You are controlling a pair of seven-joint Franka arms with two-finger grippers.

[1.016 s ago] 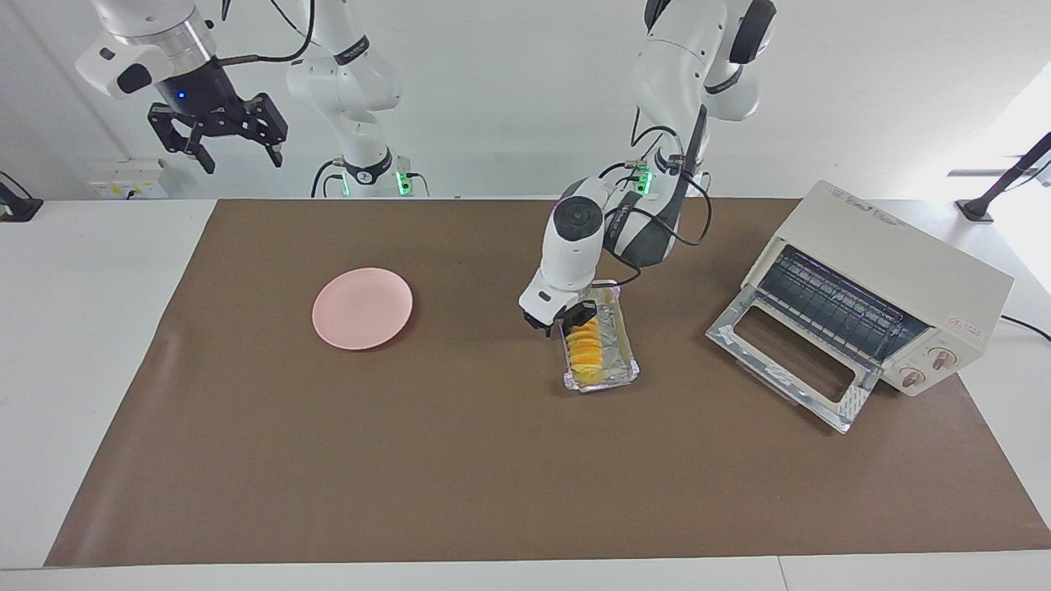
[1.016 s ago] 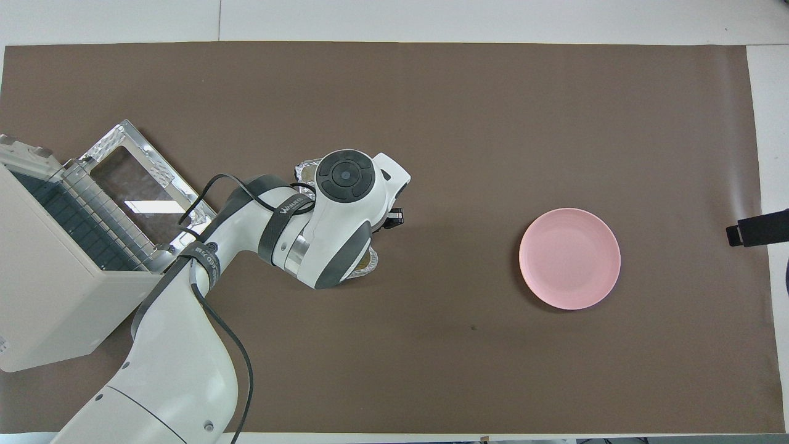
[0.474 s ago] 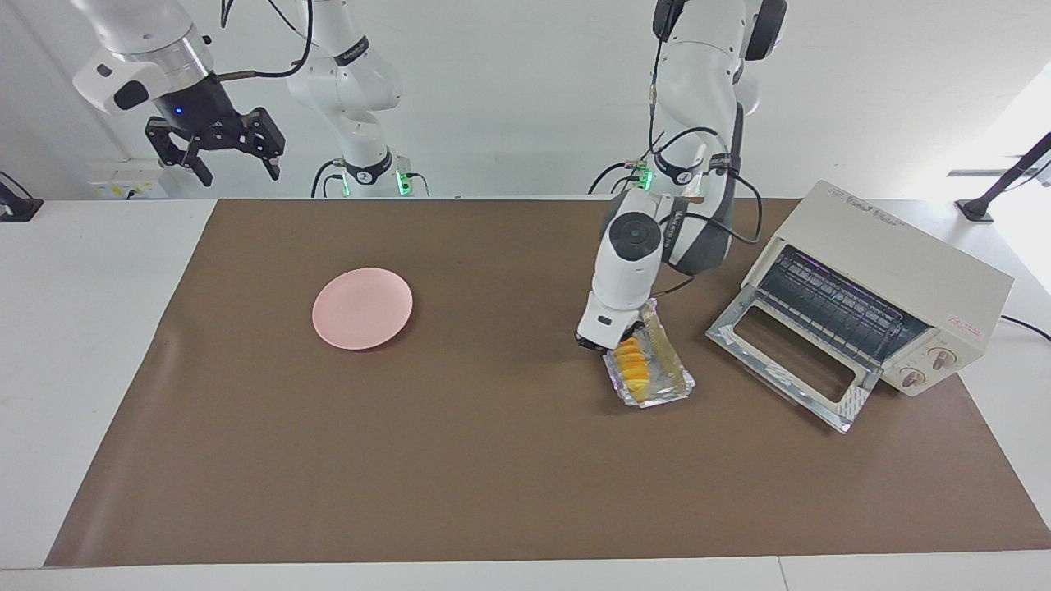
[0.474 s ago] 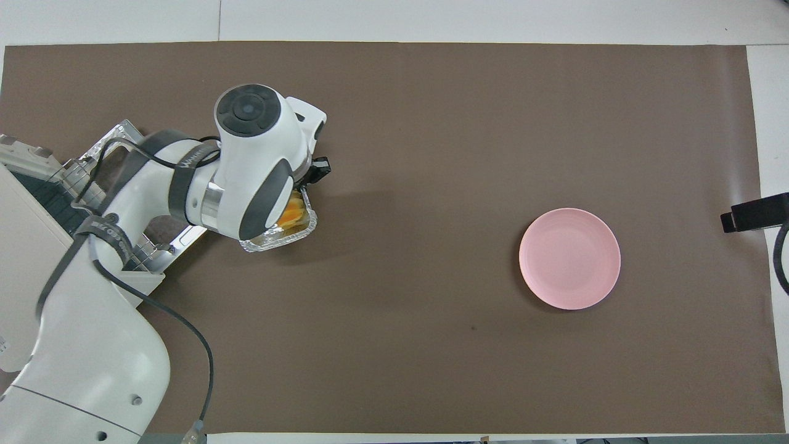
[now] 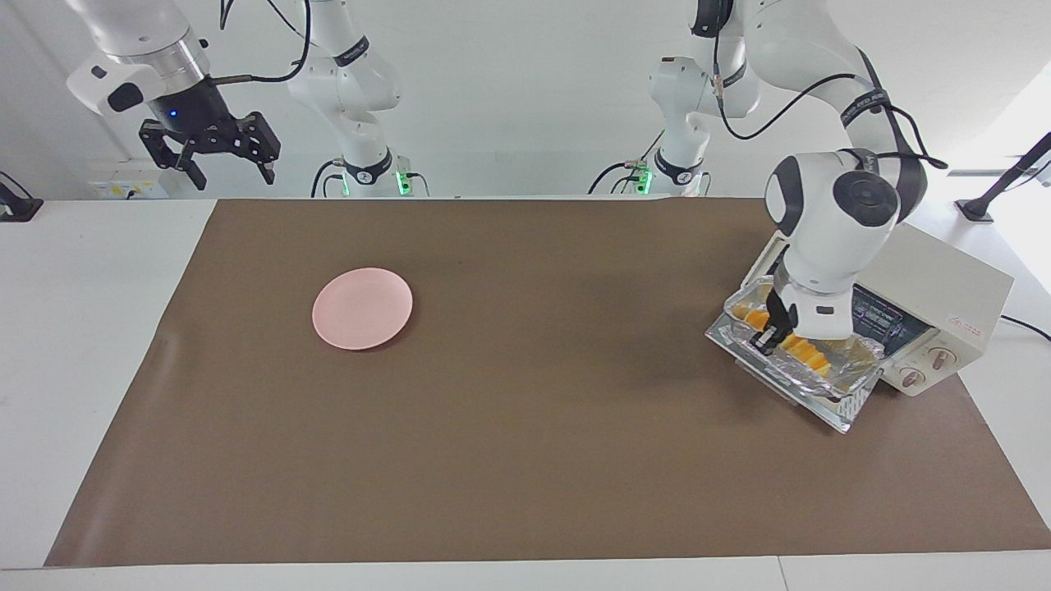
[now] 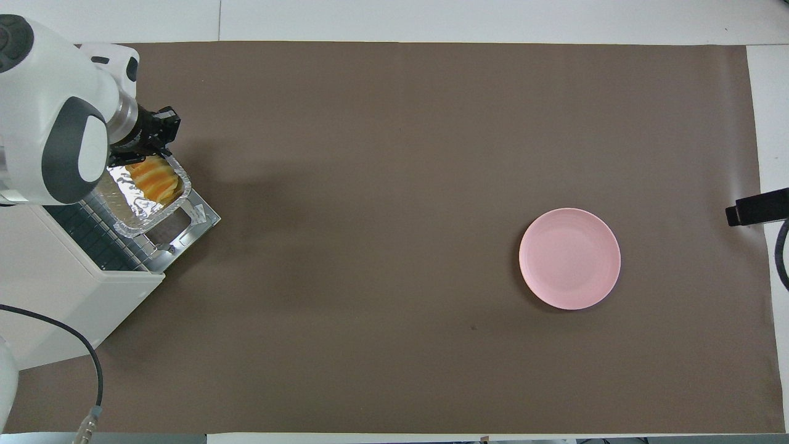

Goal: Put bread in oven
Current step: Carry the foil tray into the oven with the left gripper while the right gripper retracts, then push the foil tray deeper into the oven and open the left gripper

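The bread (image 5: pixel 800 351) sits in the foil tray (image 5: pixel 854 361), which hangs over the oven (image 5: pixel 928 283) door (image 5: pixel 846 406), right at the oven's mouth. The left gripper (image 5: pixel 773 338) pinches the tray's rim, jaws clamped on it. The plate (image 5: pixel 362 308) lies well apart from the oven, toward the right arm's end. The right gripper (image 5: pixel 215 156) waits high above that end, jaws spread wide.
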